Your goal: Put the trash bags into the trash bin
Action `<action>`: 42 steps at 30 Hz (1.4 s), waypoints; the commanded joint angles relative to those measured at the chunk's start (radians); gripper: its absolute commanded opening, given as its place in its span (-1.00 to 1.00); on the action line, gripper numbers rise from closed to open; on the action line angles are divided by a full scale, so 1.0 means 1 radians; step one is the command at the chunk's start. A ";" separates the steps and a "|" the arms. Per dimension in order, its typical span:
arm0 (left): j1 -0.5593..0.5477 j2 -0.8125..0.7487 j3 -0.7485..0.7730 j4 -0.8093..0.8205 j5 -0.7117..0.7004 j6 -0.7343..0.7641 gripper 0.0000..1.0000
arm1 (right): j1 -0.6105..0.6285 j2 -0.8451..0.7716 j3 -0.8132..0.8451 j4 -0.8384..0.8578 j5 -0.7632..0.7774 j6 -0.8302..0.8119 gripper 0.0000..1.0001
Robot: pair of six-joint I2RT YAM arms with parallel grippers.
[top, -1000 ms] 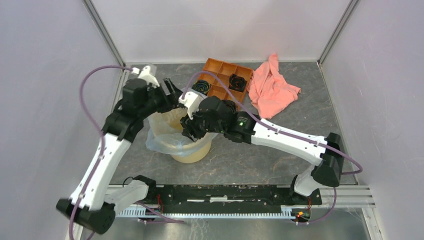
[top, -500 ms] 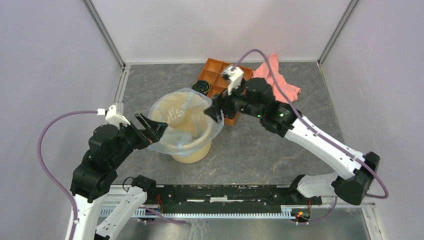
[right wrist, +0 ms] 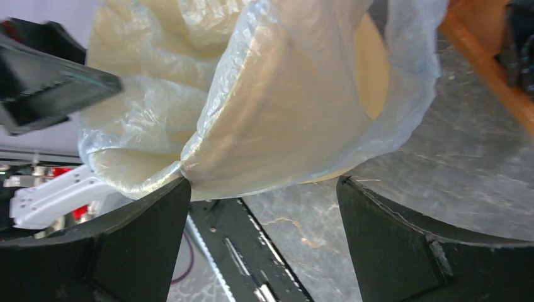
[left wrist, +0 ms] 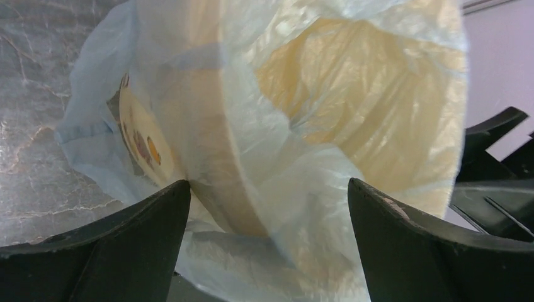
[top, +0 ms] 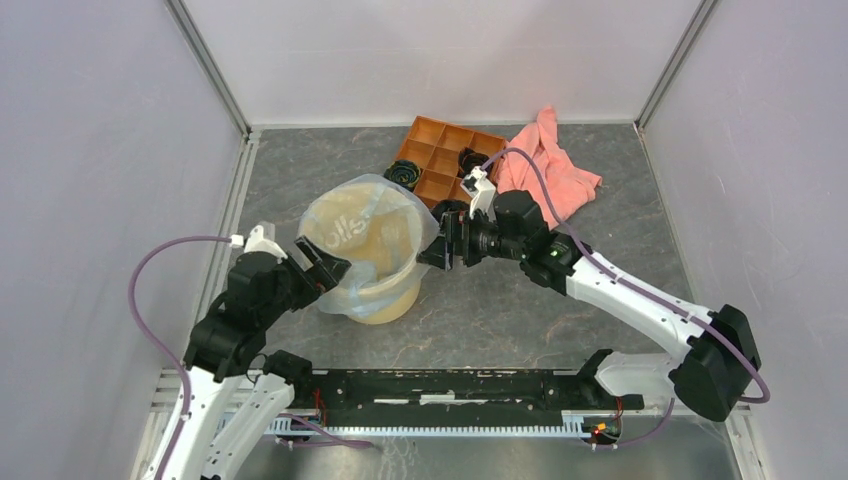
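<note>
The tan-yellow trash bin [top: 392, 300] stands left of the table's middle. The pale blue-grey trash bag [top: 355, 225] lines it, its mouth spread over the rim and skirt hanging down the outside. My left gripper [top: 332, 273] is open at the bin's near-left side, the bagged rim [left wrist: 252, 189] between its fingers. My right gripper [top: 437, 243] is open at the bin's right side, jaws just off the bag's skirt [right wrist: 283, 126]. The right wrist view shows the bin wall [right wrist: 371, 75] under the film.
An orange compartment tray [top: 437, 152] with black round parts sits behind the bin. A pink cloth [top: 543, 170] lies to its right. Grey walls close in the table on three sides; a black rail [top: 450, 385] runs along the near edge.
Both arms pulled off the top of the bin and went out to its sides, then lowered close to the rim. The bag's mouth now lies spread over the bin's rim.
</note>
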 commanded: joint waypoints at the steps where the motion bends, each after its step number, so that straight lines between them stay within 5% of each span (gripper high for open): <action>1: 0.001 -0.001 -0.065 0.129 0.044 -0.050 1.00 | 0.046 0.007 -0.019 0.207 -0.017 0.123 0.83; 6: 0.001 0.010 -0.047 0.093 0.014 -0.003 1.00 | 0.079 0.037 -0.009 0.220 0.017 0.155 0.73; 23: 0.001 -0.025 0.319 -0.237 -0.249 0.110 1.00 | 0.102 0.000 0.100 0.027 0.115 0.056 0.96; 29: 0.001 -0.040 0.402 -0.243 -0.255 0.107 1.00 | 0.165 0.078 0.099 0.124 0.147 0.136 0.72; 42: 0.001 -0.028 0.509 -0.239 -0.217 0.118 1.00 | 0.269 0.264 0.081 0.407 0.535 0.434 0.40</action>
